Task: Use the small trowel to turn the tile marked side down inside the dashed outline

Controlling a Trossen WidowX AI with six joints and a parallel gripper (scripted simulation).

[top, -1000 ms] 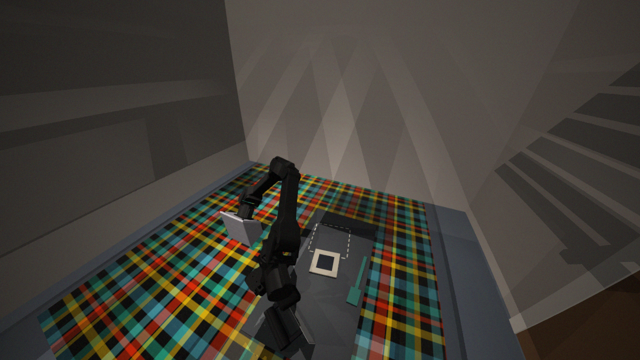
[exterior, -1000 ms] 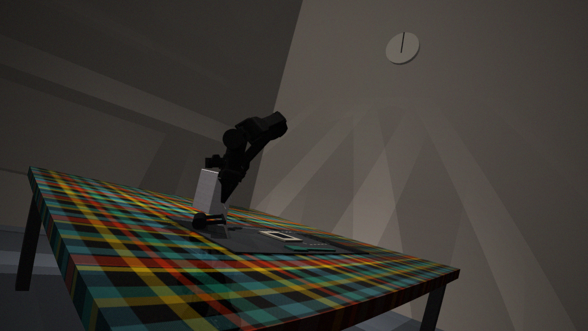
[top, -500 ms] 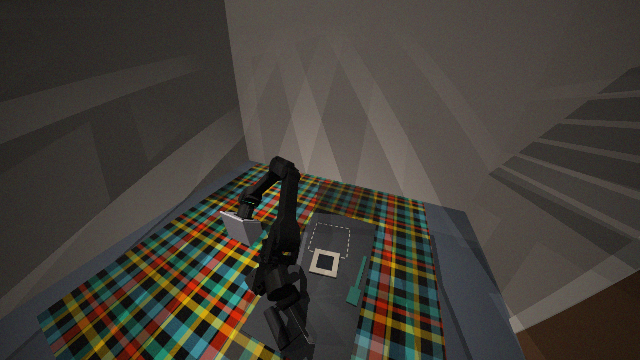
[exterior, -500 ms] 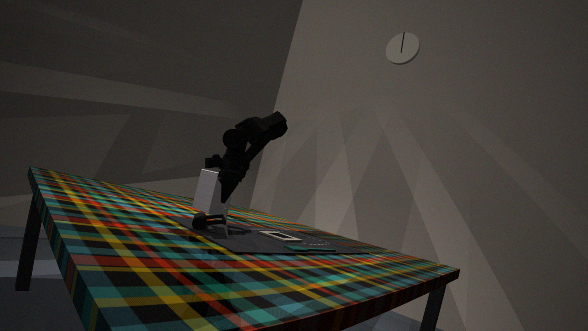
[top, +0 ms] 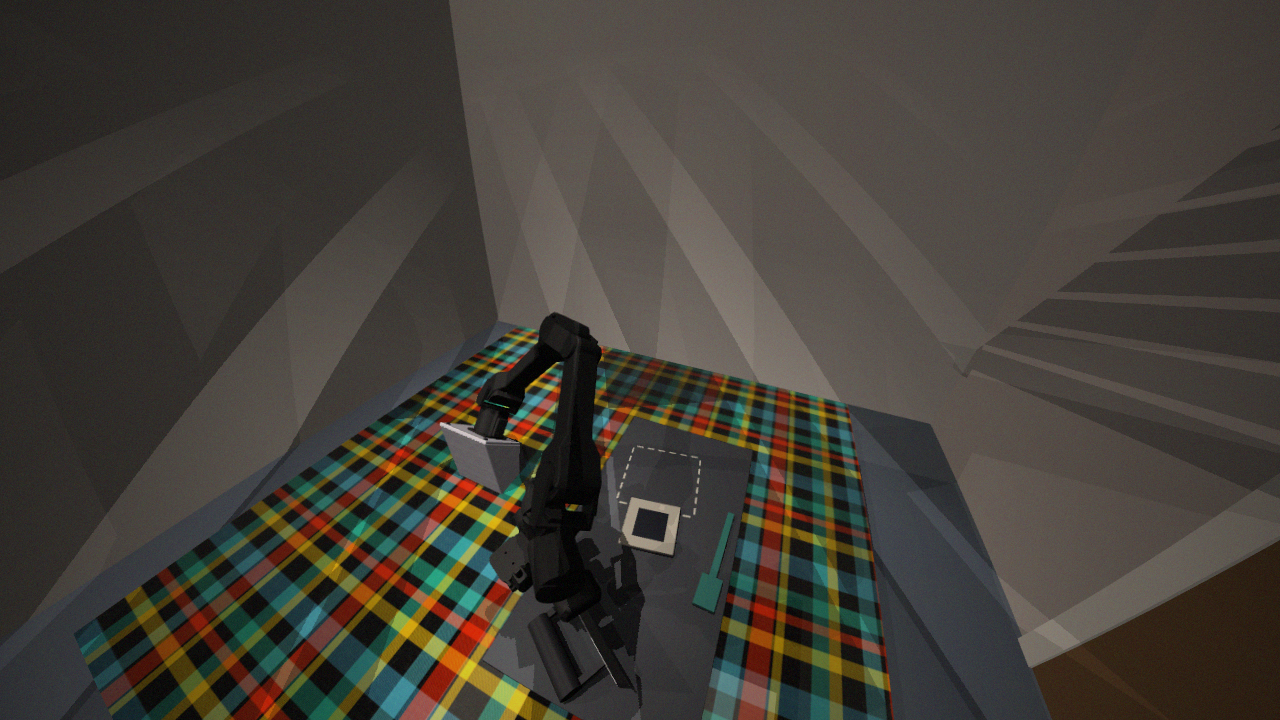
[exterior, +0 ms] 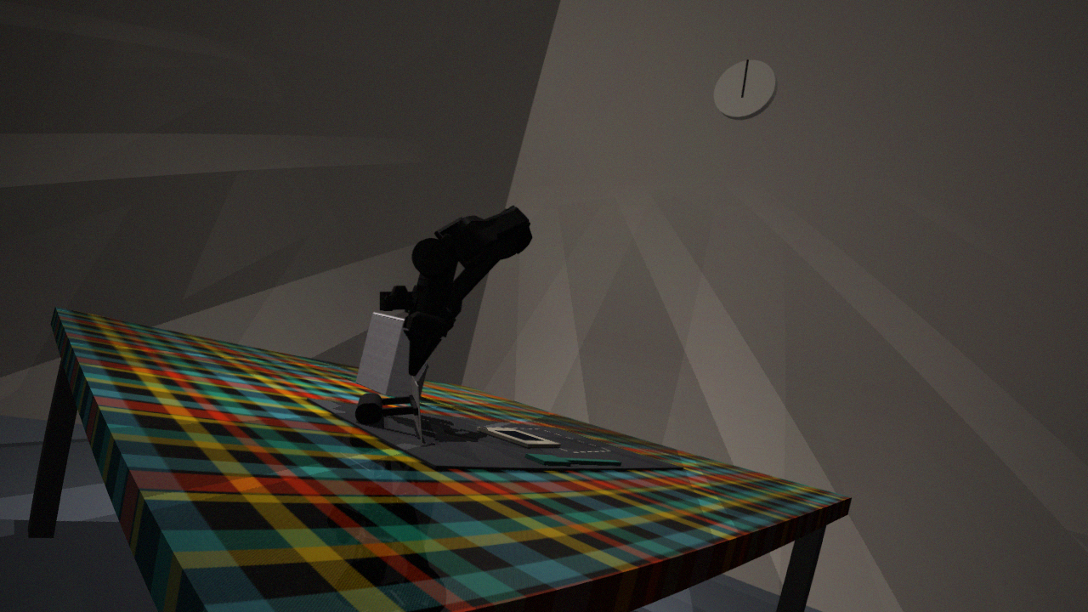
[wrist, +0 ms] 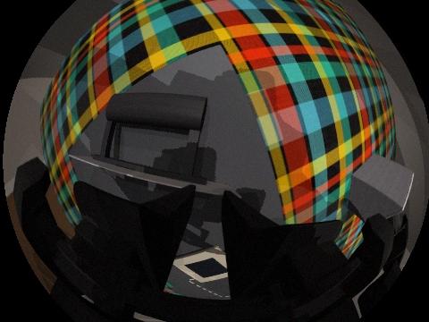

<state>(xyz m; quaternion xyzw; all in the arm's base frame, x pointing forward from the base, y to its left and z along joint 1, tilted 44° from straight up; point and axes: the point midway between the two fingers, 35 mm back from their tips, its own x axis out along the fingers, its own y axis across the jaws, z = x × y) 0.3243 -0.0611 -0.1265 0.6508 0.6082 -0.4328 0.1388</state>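
The square cream tile [top: 650, 526] [exterior: 523, 436] [wrist: 207, 268] lies flat, its dark square facing up, its far edge at the near side of the dashed outline [top: 637, 446]. A flat green tool [top: 708, 591] [exterior: 551, 459] with a blade and thin handle lies right of it. A trowel-shaped tool, a grey plate with a thick black bar handle [top: 554, 658] [exterior: 370, 408] [wrist: 156, 109], rests with its plate on edge. I cannot tell which tool is the small trowel. My gripper [exterior: 413, 372] [wrist: 209, 193] is narrowly open and empty, its fingertips close to the plate's upper edge; contact is unclear.
The dark mat [top: 684, 644] [wrist: 201, 67] lies on a plaid table [top: 805, 537] [exterior: 532, 524]. A grey box-shaped stand [top: 483, 458] [exterior: 382, 354] [wrist: 382, 183] is at the arm's base. The arm hides part of the mat in the top view.
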